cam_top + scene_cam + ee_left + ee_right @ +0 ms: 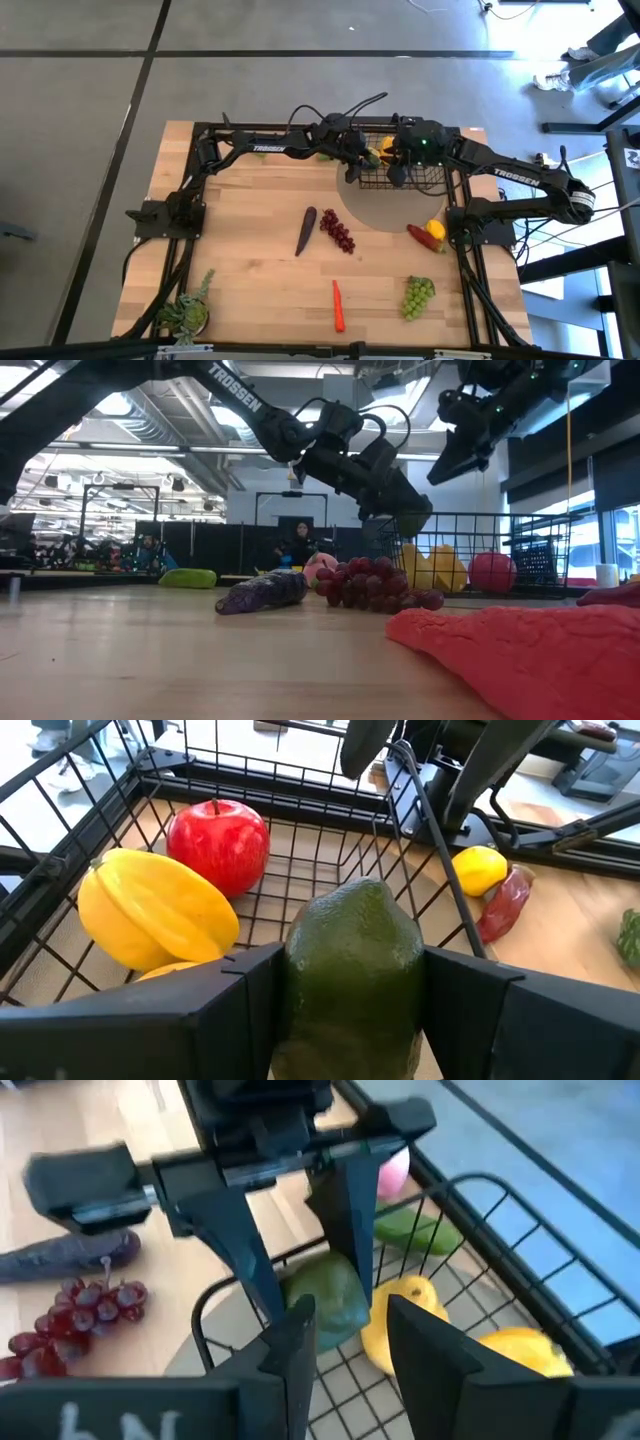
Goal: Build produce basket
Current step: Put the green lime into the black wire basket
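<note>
My left gripper (350, 975) is shut on a green avocado (355, 960) over the left end of the black wire basket (432, 186). It also shows in the low view (398, 500) and the right wrist view (300, 1230). Inside the basket lie a red apple (218, 842) and a yellow star fruit (155, 910). My right gripper (350, 1350) is open and empty above the basket, close beside the avocado (325, 1295). On the table lie the eggplant (306, 230), dark grapes (338, 232), carrot (338, 305), green grapes (418, 296), lemon (435, 228) and red pepper (422, 238). My left gripper pinches the avocado by its two opposite sides (300, 970) between its two fingers. The fingers (355, 1200) come from above, slanting down toward the basket. The avocado is lifted clear, about level with the basket's top rim (470, 516), one end sticking out past the fingertips.
A leafy potted plant (188, 310) stands at the near left corner. A cucumber (187, 577) and a pink peach (320, 566) lie on the table left of the basket. The two arms are close together over the basket. Bare wood lies in the table's left half.
</note>
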You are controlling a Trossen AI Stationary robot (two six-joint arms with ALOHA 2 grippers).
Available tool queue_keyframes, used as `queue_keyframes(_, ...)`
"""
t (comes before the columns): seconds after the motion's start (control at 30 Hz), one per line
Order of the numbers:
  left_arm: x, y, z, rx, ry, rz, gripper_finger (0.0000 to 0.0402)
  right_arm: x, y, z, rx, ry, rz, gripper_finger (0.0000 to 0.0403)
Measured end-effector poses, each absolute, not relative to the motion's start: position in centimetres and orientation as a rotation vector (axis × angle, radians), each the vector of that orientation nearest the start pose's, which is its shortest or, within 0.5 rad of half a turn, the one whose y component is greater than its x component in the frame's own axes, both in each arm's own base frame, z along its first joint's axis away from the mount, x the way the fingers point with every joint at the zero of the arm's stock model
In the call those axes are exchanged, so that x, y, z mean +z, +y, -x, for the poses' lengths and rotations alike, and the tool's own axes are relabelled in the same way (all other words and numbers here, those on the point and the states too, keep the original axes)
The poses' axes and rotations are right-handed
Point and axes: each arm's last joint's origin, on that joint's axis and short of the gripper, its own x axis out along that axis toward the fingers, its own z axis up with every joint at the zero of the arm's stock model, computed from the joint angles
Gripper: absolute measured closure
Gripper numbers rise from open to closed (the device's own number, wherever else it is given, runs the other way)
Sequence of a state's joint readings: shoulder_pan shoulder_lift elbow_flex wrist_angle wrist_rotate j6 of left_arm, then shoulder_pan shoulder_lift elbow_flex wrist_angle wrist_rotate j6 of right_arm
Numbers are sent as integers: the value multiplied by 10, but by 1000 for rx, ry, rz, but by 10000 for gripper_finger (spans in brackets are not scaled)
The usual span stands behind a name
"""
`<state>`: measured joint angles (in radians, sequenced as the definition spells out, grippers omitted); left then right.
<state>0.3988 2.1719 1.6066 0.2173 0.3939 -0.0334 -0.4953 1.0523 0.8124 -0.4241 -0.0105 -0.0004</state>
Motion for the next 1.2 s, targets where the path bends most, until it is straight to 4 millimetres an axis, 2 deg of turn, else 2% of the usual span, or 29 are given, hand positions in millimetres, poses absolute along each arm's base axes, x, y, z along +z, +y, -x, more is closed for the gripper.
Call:
queue_keyframes(0.27, 208, 183, -462, 10, 321, 167, 235, 274, -103, -192, -482, 625, -211, 285)
queue_keyframes(0.5, 208, 183, -462, 10, 321, 167, 235, 274, -104, -192, -472, 636, -168, 285)
queue_keyframes(0.8, 208, 183, -462, 12, 321, 178, 235, 274, -103, -192, -389, 680, 15, 285)
queue_keyframes(1.07, 208, 183, -462, 12, 321, 179, 235, 271, -97, -193, -211, 770, 360, 285)
queue_keyframes(1.2, 208, 183, -462, 12, 321, 180, 235, 270, -97, -192, -205, 782, 378, 285)
